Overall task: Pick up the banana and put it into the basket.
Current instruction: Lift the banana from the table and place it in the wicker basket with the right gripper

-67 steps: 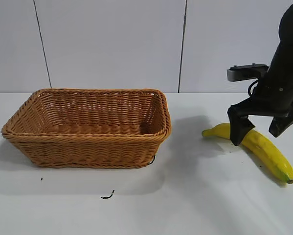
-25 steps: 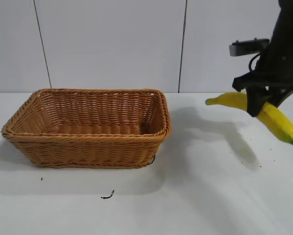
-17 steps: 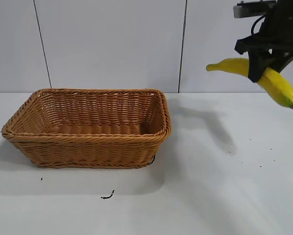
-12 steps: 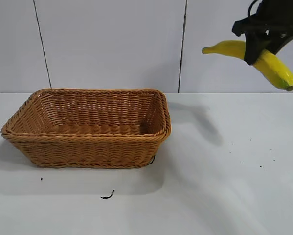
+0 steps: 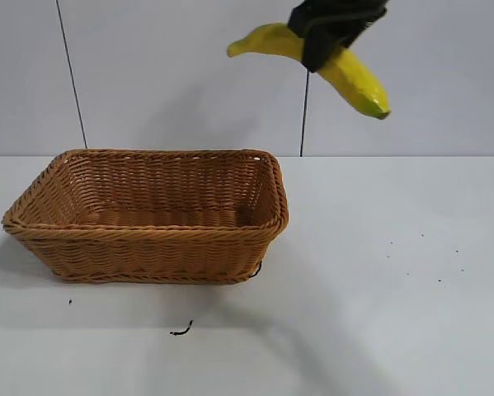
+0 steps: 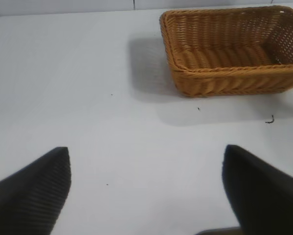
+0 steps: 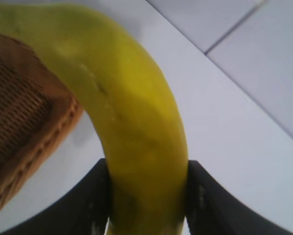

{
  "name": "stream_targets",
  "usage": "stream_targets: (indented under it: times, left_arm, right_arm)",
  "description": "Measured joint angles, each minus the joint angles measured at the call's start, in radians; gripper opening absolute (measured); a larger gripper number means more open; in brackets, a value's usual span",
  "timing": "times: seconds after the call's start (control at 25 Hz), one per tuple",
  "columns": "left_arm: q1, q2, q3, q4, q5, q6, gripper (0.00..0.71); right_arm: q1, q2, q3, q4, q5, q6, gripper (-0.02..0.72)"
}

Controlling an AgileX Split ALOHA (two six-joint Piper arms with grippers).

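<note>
The yellow banana (image 5: 350,76) hangs high in the air, above and just right of the basket's right end, its greenish tip pointing down to the right. My right gripper (image 5: 319,45) is shut on the banana (image 7: 136,127) at its middle, one black finger on each side. The tan woven basket (image 5: 152,239) stands on the white table at the left, with nothing inside it. In the right wrist view a corner of the basket (image 7: 24,122) shows under the banana. My left gripper (image 6: 146,181) is open over bare table, away from the basket (image 6: 224,81).
A small dark scrap (image 5: 181,332) lies on the white table (image 5: 378,313) in front of the basket. Tiny dark specks (image 5: 421,256) dot the table's right side. A pale panelled wall stands behind.
My right gripper has lifted the banana off the table at the right and carried it up and to the left, toward the basket. The basket has not moved.
</note>
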Motion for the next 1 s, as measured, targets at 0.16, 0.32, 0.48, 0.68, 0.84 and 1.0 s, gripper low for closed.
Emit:
stream_targets:
  times: [0.16,0.32,0.48,0.68,0.84,1.0]
  left_arm:
    - [0.000,0.000,0.000,0.000,0.000,0.000,0.635]
    - [0.000,0.000,0.000,0.000,0.000,0.000,0.635]
    - [0.000,0.000,0.000,0.000,0.000,0.000,0.635]
    - [0.000,0.000,0.000,0.000,0.000,0.000,0.635]
    - [0.000,0.000,0.000,0.000,0.000,0.000,0.635]
    - [0.000,0.000,0.000,0.000,0.000,0.000,0.635]
  right_arm:
    - [0.057,0.075,-0.001,-0.007,-0.033,-0.032,0.291]
    - [0.062,0.156,-0.001,-0.032,-0.034,-0.035,0.291]
    - [0.059,0.214,-0.001,-0.013,-0.074,-0.023,0.291]
    - [0.058,0.240,-0.001,0.053,-0.090,-0.016,0.291]
    - [0.058,0.259,-0.001,0.082,-0.091,-0.016,0.291]
    - [0.059,0.274,-0.001,0.085,-0.091,-0.016,0.291]
